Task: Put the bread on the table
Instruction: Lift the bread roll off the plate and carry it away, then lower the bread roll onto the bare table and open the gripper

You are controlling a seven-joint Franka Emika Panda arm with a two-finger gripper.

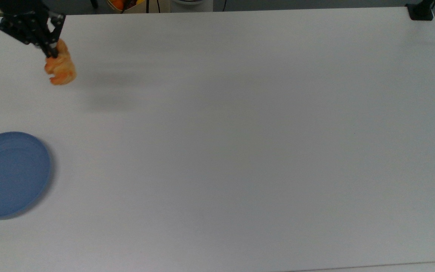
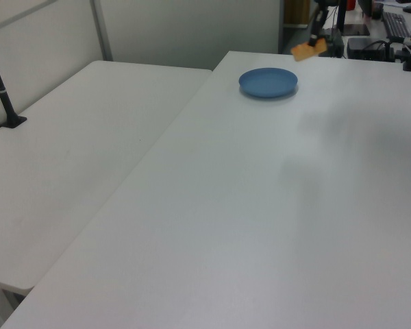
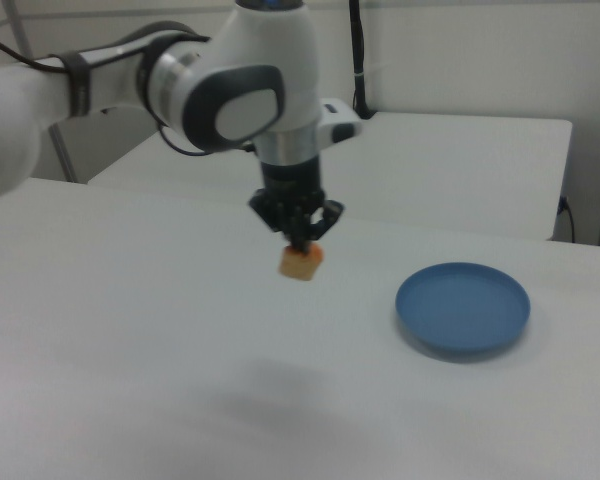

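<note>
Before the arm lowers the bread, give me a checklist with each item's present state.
1. Bread held by the gripper: ok, fingers shut on its upper end.
2. Bread clear of the blue plate: ok, it hangs apart from the plate in the right view.
3. Bread off the table: ok, hanging above it with a shadow beneath.
4. Bare tabletop below the bread: ok.
5. Grip firm enough for the descent: cannot tell.
6. Bread level: not ok, it dangles from one end in the top view.
</note>
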